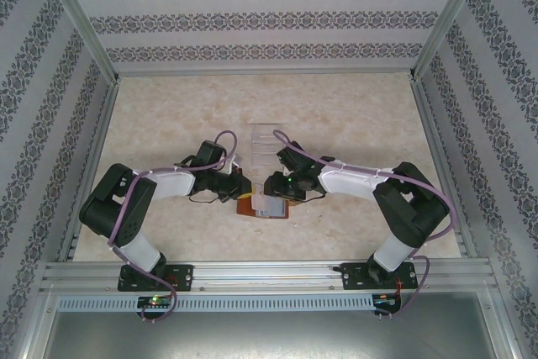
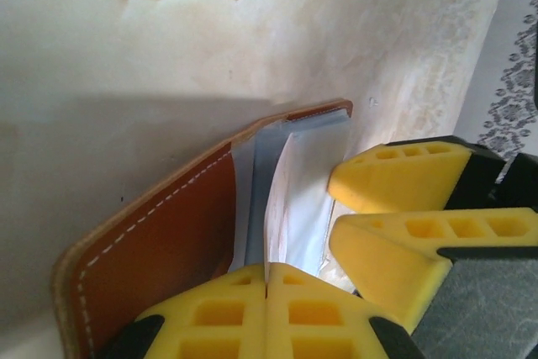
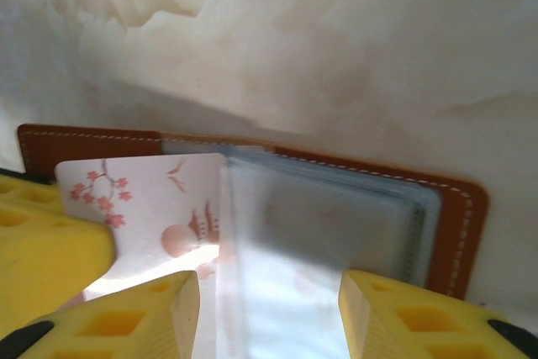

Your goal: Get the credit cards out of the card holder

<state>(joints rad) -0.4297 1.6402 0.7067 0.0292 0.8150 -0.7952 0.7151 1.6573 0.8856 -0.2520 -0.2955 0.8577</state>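
Reddish-brown leather folding card holder [image 1: 271, 206] lies open mid-desk [image 1: 168, 124]. Left end effector [image 2: 266, 279] is clenched on a white blossom-printed credit card. Right end effector [image 3: 269, 283] is released, beside it.

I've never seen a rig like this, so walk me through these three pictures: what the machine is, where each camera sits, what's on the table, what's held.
The machine is a left arm and a right arm, bolted to a table. One picture looks down from above; the other two come from a camera on each wrist. On the table are a brown leather card holder and, farther back, a clear tray. The left gripper is shut, pinching the edge of a card printed with pink blossoms. The right gripper is open, straddling the clear sleeves, with that card tucked partly behind them.
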